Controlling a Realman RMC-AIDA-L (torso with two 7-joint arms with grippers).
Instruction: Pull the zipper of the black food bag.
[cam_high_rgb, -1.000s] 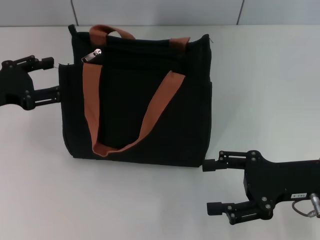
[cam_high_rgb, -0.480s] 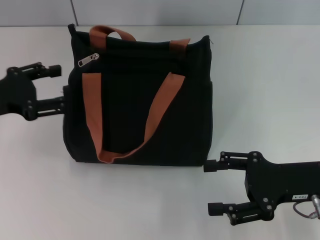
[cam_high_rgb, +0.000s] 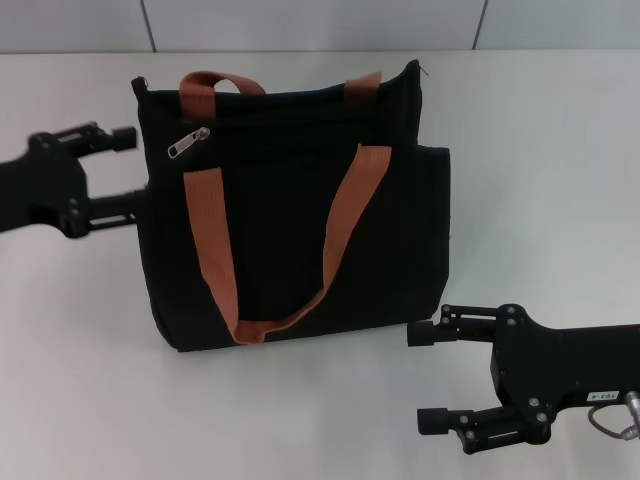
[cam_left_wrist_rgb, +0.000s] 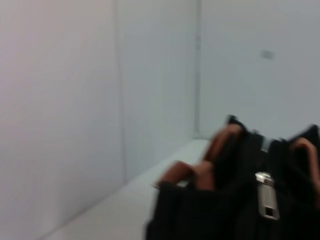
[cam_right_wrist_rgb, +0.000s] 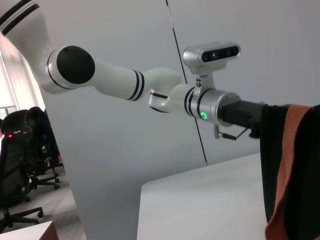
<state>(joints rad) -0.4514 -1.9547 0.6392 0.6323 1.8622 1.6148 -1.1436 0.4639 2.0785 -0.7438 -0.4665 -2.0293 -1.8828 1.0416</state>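
Bag (cam_high_rgb: 300, 230) soft, boxy, likely to slump or slide if tugged. Zipper (cam_high_rgb: 189, 143) small, metal, just beyond left gripper (cam_high_rgb: 132, 165) fingertips; fingers spread, lower one touching bag's side. Pinch tab itself. Right gripper (cam_high_rgb: 420, 375) open, beside bag's lower corner, could brace it.

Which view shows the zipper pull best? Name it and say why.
The head view: the zipper lies whole against the black food bag, near its top left corner. The left wrist view shows it closer but blurred. The right wrist view shows no pull.
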